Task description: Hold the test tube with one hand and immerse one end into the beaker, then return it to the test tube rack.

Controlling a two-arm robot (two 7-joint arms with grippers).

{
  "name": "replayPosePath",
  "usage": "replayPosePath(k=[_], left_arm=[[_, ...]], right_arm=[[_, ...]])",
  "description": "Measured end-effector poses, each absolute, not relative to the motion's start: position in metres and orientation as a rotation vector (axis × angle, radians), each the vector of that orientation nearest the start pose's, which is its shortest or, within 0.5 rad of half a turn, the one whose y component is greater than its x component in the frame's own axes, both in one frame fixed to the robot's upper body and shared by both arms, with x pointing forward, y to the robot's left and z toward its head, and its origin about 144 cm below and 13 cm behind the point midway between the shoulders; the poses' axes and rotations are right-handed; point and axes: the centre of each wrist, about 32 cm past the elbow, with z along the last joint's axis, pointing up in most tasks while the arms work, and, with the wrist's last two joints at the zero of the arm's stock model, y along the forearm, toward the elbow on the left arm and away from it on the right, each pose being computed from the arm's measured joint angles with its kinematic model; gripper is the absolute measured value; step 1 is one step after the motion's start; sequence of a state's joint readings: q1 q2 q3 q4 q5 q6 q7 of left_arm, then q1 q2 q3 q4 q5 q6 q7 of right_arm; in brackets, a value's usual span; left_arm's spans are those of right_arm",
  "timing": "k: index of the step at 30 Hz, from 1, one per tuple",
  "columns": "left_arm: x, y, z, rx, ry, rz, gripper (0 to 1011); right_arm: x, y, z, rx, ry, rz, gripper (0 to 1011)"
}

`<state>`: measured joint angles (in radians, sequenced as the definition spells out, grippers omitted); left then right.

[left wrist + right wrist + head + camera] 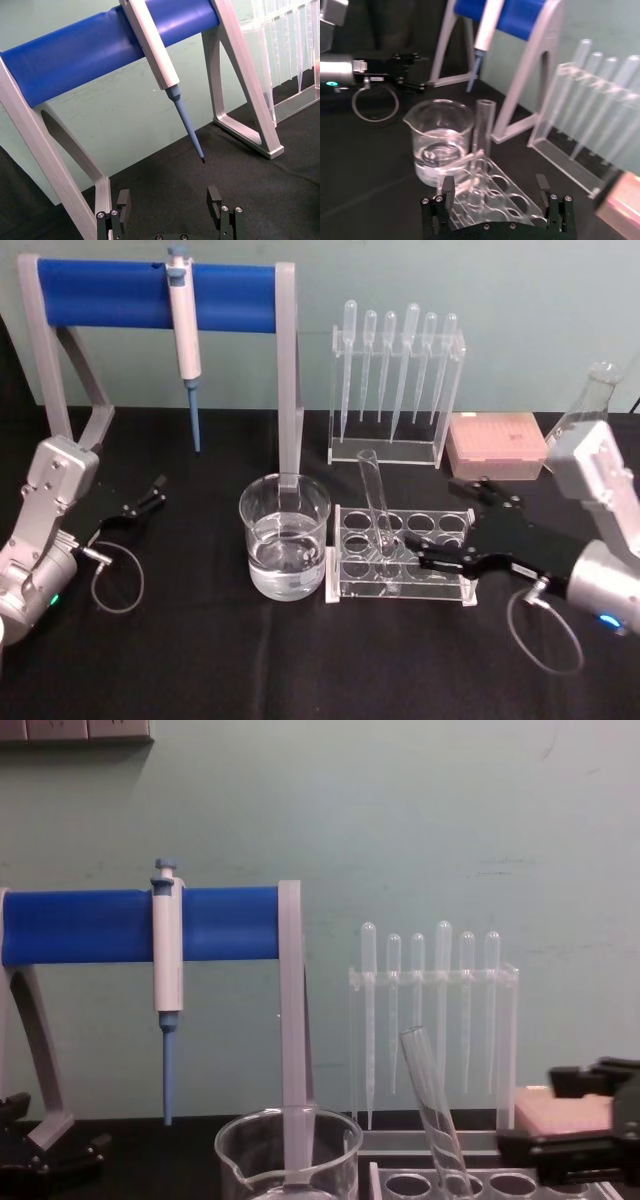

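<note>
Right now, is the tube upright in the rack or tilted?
Tilted. The tube stands in a hole of the rack, its open top leaning toward the beaker. The open right gripper is near it, not holding.

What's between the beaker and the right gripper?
In the head view, the rack holding the tilted test tube; the right gripper is at its right end.

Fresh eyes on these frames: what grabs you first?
The blue bar at back left, with the pipettor hanging from it. Then the test tube leaning in the rack mid-table, beside the part-filled beaker, the open right gripper at the rack's right end. The left gripper sits open, far left.
</note>
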<state>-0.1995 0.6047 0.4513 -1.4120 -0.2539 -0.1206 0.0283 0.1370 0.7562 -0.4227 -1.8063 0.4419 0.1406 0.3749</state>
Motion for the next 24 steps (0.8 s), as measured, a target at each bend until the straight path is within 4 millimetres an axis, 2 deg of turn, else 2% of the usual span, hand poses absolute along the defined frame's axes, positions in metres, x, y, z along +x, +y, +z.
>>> replayPosePath(k=[10, 24], left_arm=[[0.489, 0.31, 1.14, 0.304, -0.285, 1.248, 1000], [0.489, 0.31, 1.14, 0.304, -0.285, 1.248, 1000]], right_arm=[[0.487, -0.26, 1.23, -0.276, -0.058, -0.673, 1002], [0.511, -0.241, 1.228, -0.308, -0.081, -0.669, 1002]])
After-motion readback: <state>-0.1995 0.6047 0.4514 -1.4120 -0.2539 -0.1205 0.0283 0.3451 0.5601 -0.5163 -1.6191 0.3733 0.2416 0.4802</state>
